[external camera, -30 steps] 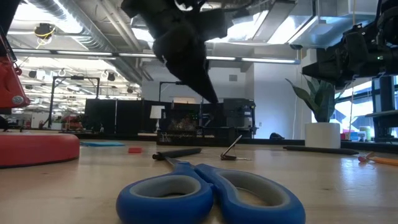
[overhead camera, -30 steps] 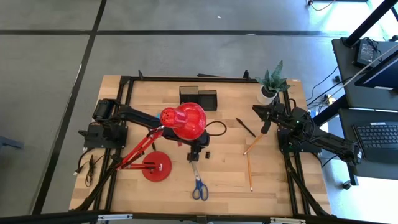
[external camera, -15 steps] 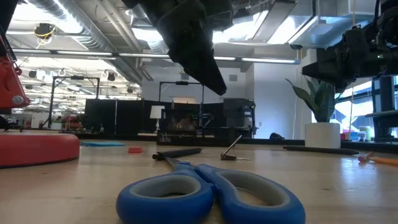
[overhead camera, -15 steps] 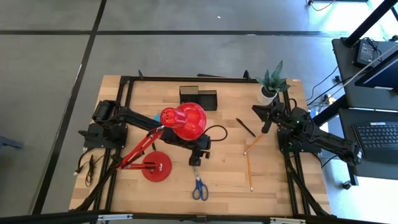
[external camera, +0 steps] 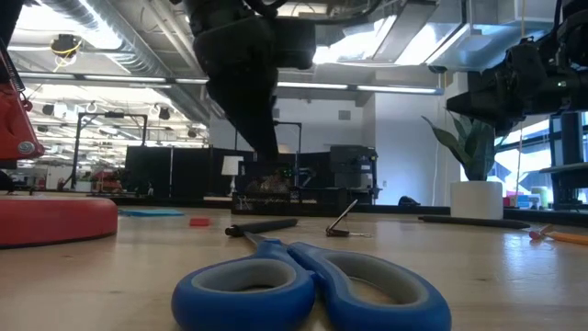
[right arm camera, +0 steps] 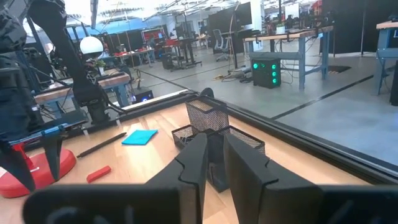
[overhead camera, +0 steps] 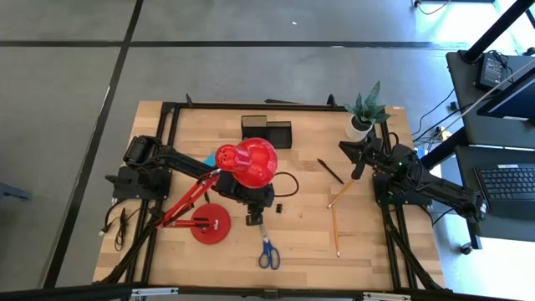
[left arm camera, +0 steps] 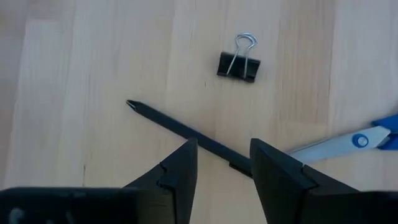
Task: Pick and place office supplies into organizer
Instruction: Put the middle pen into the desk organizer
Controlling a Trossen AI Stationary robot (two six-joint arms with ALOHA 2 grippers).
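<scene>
High view: wooden table (overhead camera: 301, 242) mid-frame. Left gripper (overhead camera: 253, 219) at centre, just below red lamp head (overhead camera: 247, 163), over table just above scissors (overhead camera: 267, 249) at lower centre; fingers not readable from here. Tiny black clip (overhead camera: 279, 206) just right of that gripper. Organizer (overhead camera: 267, 131) at upper centre near table's far edge, well apart from both grippers. Right gripper (overhead camera: 358, 171) at right, below potted plant (overhead camera: 364, 111); black pen (overhead camera: 330, 170) just left of it, two pencils (overhead camera: 336, 219) below it. Lamp base (overhead camera: 211, 224) lower left of centre.

Low view: scissors' blue handles (external camera: 308, 292) fill bottom centre, lying flat. Left arm's dark tip (external camera: 254, 119) hangs from top, clear of table. Black pen (external camera: 263, 225) behind scissors, clip (external camera: 339, 228) to its right. Lamp base (external camera: 50, 221) at left edge; white plant pot (external camera: 476, 199) at right.

Left wrist view: left gripper (left arm camera: 224, 171) only part open, holding nothing, fingers (left arm camera: 175, 177) at bottom either side of black pen (left arm camera: 180, 129) lying diagonal on table below. Clip (left arm camera: 239, 65) near top centre, apart from pen. Scissor blades (left arm camera: 339, 143) at right edge.

Right wrist view: right gripper (right arm camera: 214, 163) narrow, small gap, nothing between fingers (right arm camera: 193, 162). Mesh organizer (right arm camera: 214, 134) at centre beyond them. Blue block (right arm camera: 140, 137) left of centre, small red piece (right arm camera: 98, 173) lower left, both on table
</scene>
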